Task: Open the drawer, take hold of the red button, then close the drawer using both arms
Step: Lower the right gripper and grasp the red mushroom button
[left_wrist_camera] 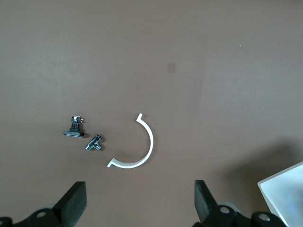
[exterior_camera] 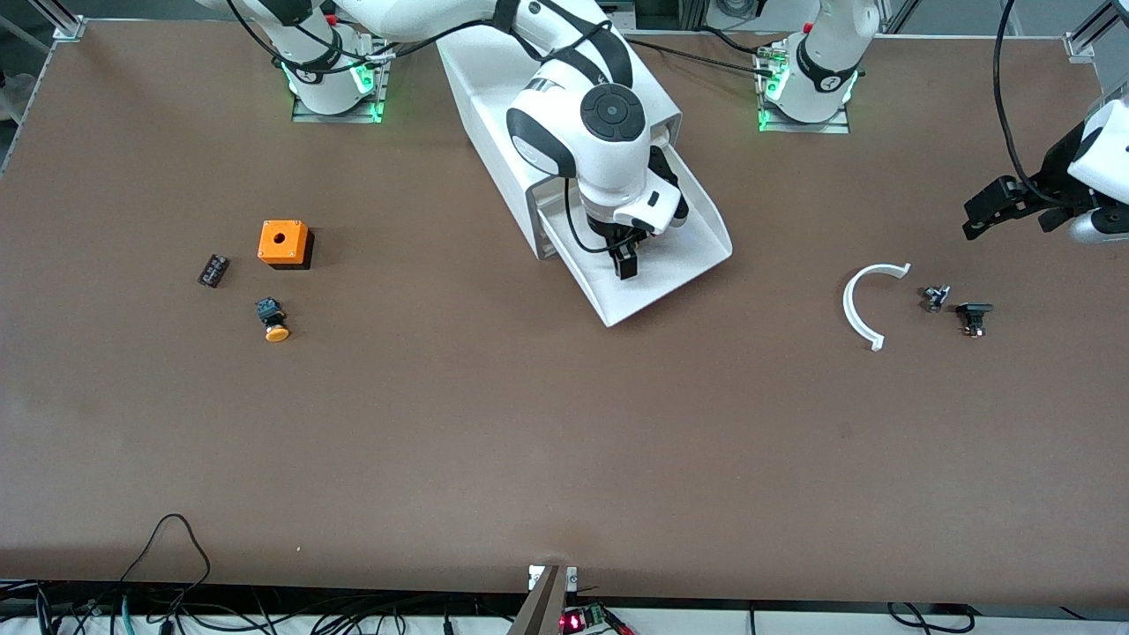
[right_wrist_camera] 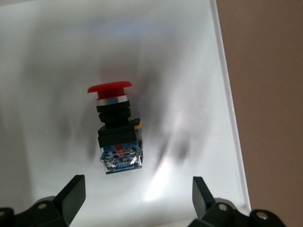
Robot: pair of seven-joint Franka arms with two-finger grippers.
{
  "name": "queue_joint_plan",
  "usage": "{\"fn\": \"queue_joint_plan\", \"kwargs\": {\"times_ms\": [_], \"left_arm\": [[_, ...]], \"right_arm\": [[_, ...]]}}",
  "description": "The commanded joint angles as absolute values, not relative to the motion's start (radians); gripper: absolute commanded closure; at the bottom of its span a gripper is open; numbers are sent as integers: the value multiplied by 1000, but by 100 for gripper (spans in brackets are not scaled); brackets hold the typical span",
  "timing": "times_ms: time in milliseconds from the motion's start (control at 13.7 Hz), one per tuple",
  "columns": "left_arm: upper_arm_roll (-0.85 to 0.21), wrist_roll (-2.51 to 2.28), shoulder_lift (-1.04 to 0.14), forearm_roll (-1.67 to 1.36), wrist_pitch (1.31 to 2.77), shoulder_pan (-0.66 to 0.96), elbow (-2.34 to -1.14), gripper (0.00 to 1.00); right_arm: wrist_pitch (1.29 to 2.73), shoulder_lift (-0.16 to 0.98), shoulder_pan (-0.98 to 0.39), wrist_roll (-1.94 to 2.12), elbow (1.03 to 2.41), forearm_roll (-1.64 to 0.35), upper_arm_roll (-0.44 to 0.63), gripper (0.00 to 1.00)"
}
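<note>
The drawer (exterior_camera: pixel 684 260) is pulled out of the white cabinet (exterior_camera: pixel 494 115) at the middle of the table. My right gripper (exterior_camera: pixel 624 262) hangs over the drawer's tray with its fingers open. In the right wrist view the button (right_wrist_camera: pixel 115 127) lies on its side on the tray floor (right_wrist_camera: pixel 189 71), red cap away from the open gripper (right_wrist_camera: pixel 137 198) and apart from it. In the front view the button is hidden under the right hand. My left gripper (exterior_camera: pixel 983 212) is open and empty over the table at the left arm's end, also shown in its wrist view (left_wrist_camera: pixel 139 203).
A white curved strip (exterior_camera: pixel 864 304) and two small black parts (exterior_camera: pixel 936 297) (exterior_camera: pixel 974 316) lie below the left gripper. Toward the right arm's end lie an orange box with a hole (exterior_camera: pixel 284 242), an orange-yellow capped button (exterior_camera: pixel 273 321) and a small black block (exterior_camera: pixel 213 270).
</note>
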State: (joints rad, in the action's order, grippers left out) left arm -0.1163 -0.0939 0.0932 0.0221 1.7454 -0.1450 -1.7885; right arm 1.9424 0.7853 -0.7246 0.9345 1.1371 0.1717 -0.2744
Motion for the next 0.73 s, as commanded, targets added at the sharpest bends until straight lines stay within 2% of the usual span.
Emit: {"fn": "queue_joint_plan", "kwargs": {"times_ms": [0,659], "left_arm": [[-114,-101,80,29,1729,-143,-1759,0],[-114,-101,80,29,1729,-144,-1759,0]], "right_arm": [[1924,807,-742,890,1101,173,-276,0],[1922,830,-767,867,1104,179,-279,0]]}}
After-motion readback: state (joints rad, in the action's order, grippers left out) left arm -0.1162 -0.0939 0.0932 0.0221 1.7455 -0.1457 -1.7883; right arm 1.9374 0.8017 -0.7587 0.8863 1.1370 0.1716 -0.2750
